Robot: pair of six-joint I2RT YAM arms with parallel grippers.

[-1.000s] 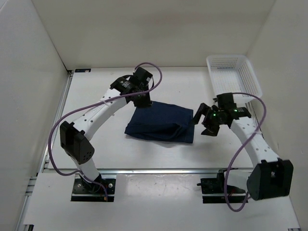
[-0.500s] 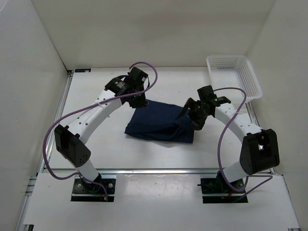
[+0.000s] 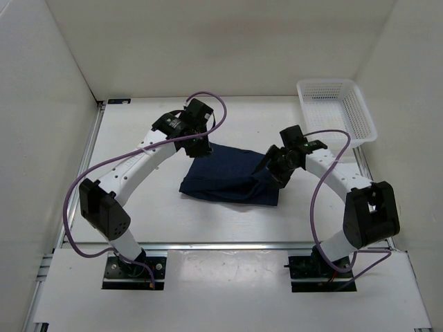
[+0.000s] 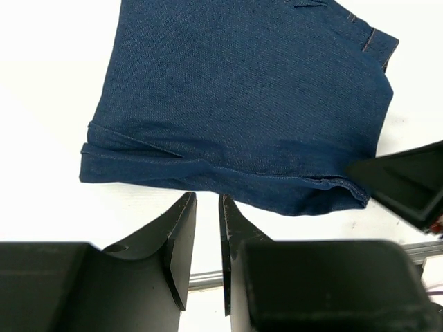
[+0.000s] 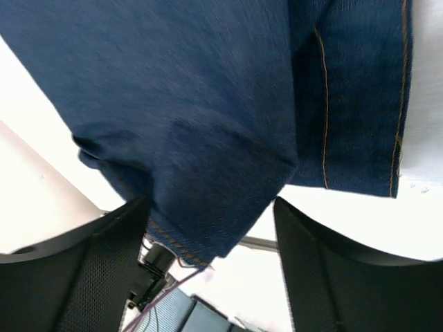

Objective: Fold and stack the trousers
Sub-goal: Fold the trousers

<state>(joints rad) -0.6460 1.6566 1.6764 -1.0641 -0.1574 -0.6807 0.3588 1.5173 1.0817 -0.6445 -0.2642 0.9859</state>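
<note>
Moved my right gripper [image 3: 275,168] in from basket [image 3: 337,105] side; now wide open, straddling right edge of folded trousers [image 3: 232,174]. Left gripper [image 4: 206,238] nearly shut, empty, just behind trousers' far-left corner. Grab judged next.

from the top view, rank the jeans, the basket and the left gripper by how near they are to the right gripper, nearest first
1. Jeans: right at the right gripper, whose open fingers straddle their right edge.
2. Basket: back right corner of the table, clearly farther.
3. Left gripper: across the jeans at their back left corner; about as far as the basket, so too close to call against it.
</note>
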